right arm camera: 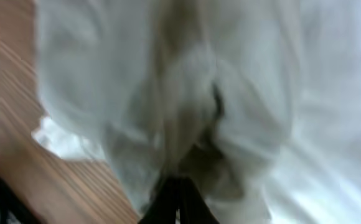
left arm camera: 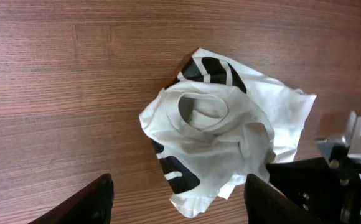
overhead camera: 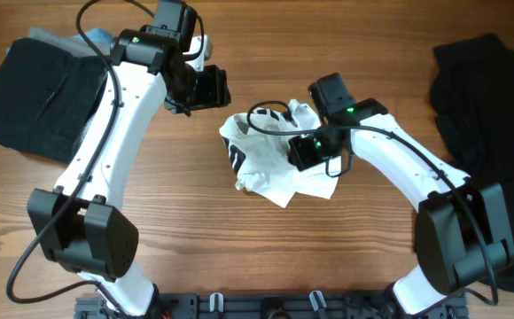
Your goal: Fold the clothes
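Right claw (right arm camera: 177, 198) pinching crumpled shirt (overhead camera: 270, 173) beneath it, collar up, long axis unclear; left claw (left arm camera: 179, 183) spread wide, empty.

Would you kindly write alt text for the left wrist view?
A crumpled white T-shirt with black lettering lies on a wooden table. The open left gripper frames the bottom edge; the right gripper touches the shirt's lower right.

Table (overhead camera: 195, 204): wood grain, smooth, low sheen. White T-shirt (overhead camera: 270, 175): soft matt cloth, crumpled, flat black print. Black garment (overhead camera: 487, 89), far right corner, and dark folded cloth (overhead camera: 35, 97), far left corner: matt fabric. Arm shells (overhead camera: 120, 115): glossy white plastic, matt black joints.
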